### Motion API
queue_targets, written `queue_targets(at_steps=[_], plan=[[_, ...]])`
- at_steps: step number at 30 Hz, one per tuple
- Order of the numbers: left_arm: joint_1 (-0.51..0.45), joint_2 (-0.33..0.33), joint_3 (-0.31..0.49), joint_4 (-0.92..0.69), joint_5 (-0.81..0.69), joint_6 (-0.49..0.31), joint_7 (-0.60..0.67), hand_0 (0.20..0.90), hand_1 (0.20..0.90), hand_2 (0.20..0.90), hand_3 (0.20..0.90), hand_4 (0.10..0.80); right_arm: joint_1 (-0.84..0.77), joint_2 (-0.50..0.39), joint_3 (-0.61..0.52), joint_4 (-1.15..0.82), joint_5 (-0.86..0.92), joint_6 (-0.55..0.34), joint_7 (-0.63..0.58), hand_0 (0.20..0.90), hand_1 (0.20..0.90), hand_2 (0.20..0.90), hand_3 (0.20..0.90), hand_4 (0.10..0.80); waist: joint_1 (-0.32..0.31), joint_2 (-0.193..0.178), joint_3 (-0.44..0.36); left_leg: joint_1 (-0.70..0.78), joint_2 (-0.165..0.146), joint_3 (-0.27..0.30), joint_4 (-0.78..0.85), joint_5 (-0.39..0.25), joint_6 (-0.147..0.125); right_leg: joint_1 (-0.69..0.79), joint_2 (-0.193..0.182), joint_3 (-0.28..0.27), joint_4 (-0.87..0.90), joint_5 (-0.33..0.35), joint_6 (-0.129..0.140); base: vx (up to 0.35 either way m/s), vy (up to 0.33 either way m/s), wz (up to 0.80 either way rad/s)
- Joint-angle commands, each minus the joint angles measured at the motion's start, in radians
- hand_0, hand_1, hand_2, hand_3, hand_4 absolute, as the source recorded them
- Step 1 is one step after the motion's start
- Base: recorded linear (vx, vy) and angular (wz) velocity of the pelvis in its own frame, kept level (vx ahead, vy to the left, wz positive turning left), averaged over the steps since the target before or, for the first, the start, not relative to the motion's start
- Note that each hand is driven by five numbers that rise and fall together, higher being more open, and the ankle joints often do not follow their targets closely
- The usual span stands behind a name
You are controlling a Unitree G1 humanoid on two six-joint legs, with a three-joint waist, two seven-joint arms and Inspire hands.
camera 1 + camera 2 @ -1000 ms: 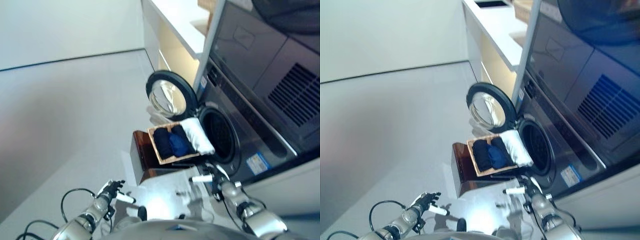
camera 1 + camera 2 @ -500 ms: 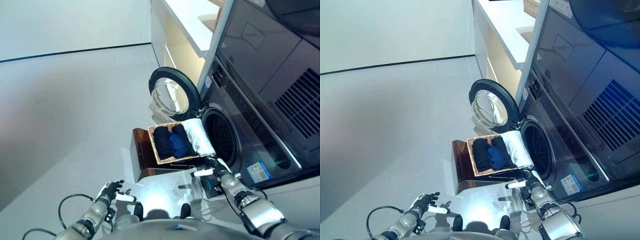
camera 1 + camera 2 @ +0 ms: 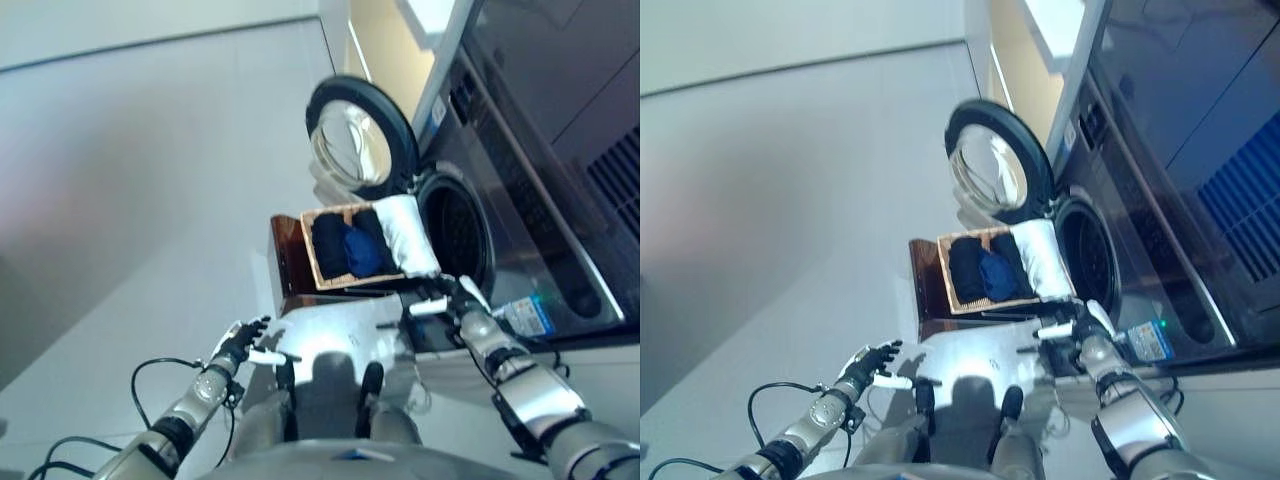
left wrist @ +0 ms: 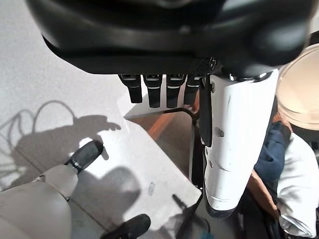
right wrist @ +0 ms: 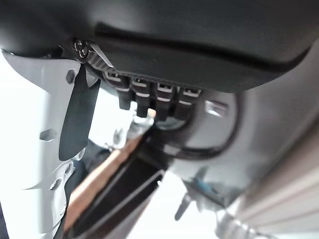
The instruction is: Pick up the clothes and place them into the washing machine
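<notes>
Your right hand [image 3: 447, 297] has come forward over the last second and now sits just below the near edge of the basket [image 3: 318, 277], fingers relaxed and straight, grasping nothing. Your left hand [image 3: 240, 345] hangs low over the floor [image 3: 120, 200], well apart from the basket, fingers spread and empty. Much of the apparent shift is the head camera tipping down, not the things moving. The clothes are untouched in the basket: a black piece [image 3: 331, 246], a blue piece [image 3: 364, 252] and a white piece [image 3: 405, 234] lying side by side, the white one nearest the washer's open mouth [image 3: 462, 232]. The round door [image 3: 357, 137] stands swung open above the basket. You look to be closing in for a first grasp; the white piece seems the easiest reach for your right hand
</notes>
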Motion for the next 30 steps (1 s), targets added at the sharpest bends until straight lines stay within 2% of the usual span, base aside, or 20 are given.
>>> queue_targets(at_steps=[1,8,9,16,17,22,30], plan=[[-0.078,0.042,0.045,-0.106,-0.031,-0.08,0.05,0.9,0.9,0.9,0.9,0.8,-0.224,-0.123,0.044,0.025,0.021,-0.032,-0.104,0.9,0.9,0.9,0.9,0.8,0.033,-0.004,0.081,0.0,0.013,-0.022,0.01,-0.007,-0.069,0.033,-0.027,0.023,0.028,-0.021,0.05,0.012,0.007,-0.17],[-0.093,0.062,0.012,-0.156,-0.033,-0.081,0.066,0.9,0.9,0.9,0.9,0.8,-0.357,-0.168,0.079,0.055,0.019,-0.03,-0.15,0.9,0.9,0.9,0.9,0.8,0.043,0.013,0.116,-0.048,0.005,-0.031,0.029,-0.007,-0.068,-0.013,-0.035,0.026,0.05,-0.023,0.049,0.017,0.028,0.01],[-0.095,0.064,-0.011,-0.148,-0.025,-0.079,0.078,0.9,0.9,0.9,0.9,0.8,-0.406,-0.186,0.087,0.069,0.012,-0.029,-0.174,0.9,0.9,0.9,0.9,0.8,0.049,0.017,0.126,-0.073,0.003,-0.038,0.049,-0.012,-0.068,-0.023,-0.039,0.02,0.053,-0.022,0.051,0.035,0.022,0.13],[-0.119,0.078,-0.031,-0.191,-0.04,-0.083,0.099,0.9,0.9,0.9,0.9,0.8,-0.494,-0.221,0.114,0.096,-0.001,-0.023,-0.214,0.9,0.9,0.9,0.9,0.8,0.059,0.028,0.157,-0.156,0.0,-0.053,0.1,-0.02,-0.07,-0.087,-0.049,0.01,0.083,-0.022,0.048,0.009,0.01,0.1],[-0.119,0.088,-0.035,-0.234,-0.051,-0.091,0.106,0.9,0.9,0.9,0.9,0.8,-0.519,-0.244,0.116,0.105,-0.004,-0.023,-0.24,0.9,0.9,0.9,0.9,0.8,0.066,0.034,0.165,-0.185,-0.001,-0.069,0.128,-0.052,-0.079,-0.108,-0.051,0.015,0.107,-0.053,0.056,0.064,0.003,0.17],[-0.123,0.121,-0.054,-0.319,-0.052,-0.091,0.103,0.9,0.9,0.9,0.9,0.8,-0.573,-0.295,0.143,0.122,0.004,-0.016,-0.24,0.9,0.9,0.9,0.9,0.8,0.072,0.046,0.174,-0.268,-0.008,-0.08,0.194,-0.076,-0.075,-0.184,-0.059,0.02,0.171,-0.069,0.05,-0.007,0.022,0.15],[-0.115,0.124,-0.027,-0.33,-0.082,-0.082,0.138,0.9,0.9,0.9,0.9,0.8,-0.593,-0.319,0.162,0.157,0.004,-0.009,-0.257,0.9,0.9,0.9,0.9,0.8,0.078,0.072,0.184,-0.403,-0.023,-0.085,0.302,-0.119,-0.063,-0.308,-0.074,0.037,0.273,-0.102,0.035,-0.006,0.044,0.08]])
